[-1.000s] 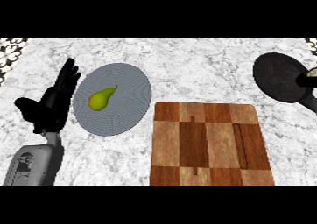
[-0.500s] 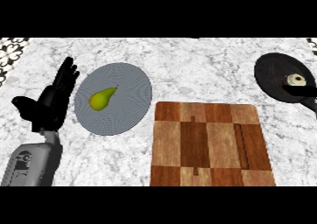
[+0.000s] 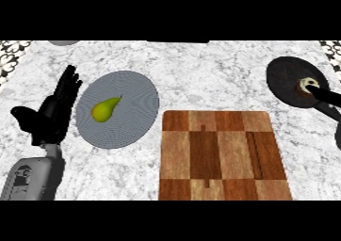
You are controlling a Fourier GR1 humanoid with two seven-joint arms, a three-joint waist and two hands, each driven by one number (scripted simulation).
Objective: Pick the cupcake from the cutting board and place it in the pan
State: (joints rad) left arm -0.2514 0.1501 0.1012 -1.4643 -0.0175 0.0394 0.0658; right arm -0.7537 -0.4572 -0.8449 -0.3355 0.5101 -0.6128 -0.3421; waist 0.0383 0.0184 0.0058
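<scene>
The cupcake (image 3: 310,84) sits inside the black pan (image 3: 288,80) at the far right of the counter. Only a straight black finger of my right hand (image 3: 332,97) shows, coming in from the right edge with its tip against the cupcake; nothing is curled round it. The pan's dark handle (image 3: 339,127) runs down along the right edge. The wooden cutting board (image 3: 222,160) lies in the lower middle with nothing on it. My left hand (image 3: 53,113) rests open at the left, fingers up.
A grey plate (image 3: 135,94) with a green pear (image 3: 103,109) lies between the left hand and the board. Patterned wall edges show at both upper corners. Marble counter surrounds everything.
My right hand has reached further in over the pan, and its finger is now against the cupcake. The left hand has stayed put.
</scene>
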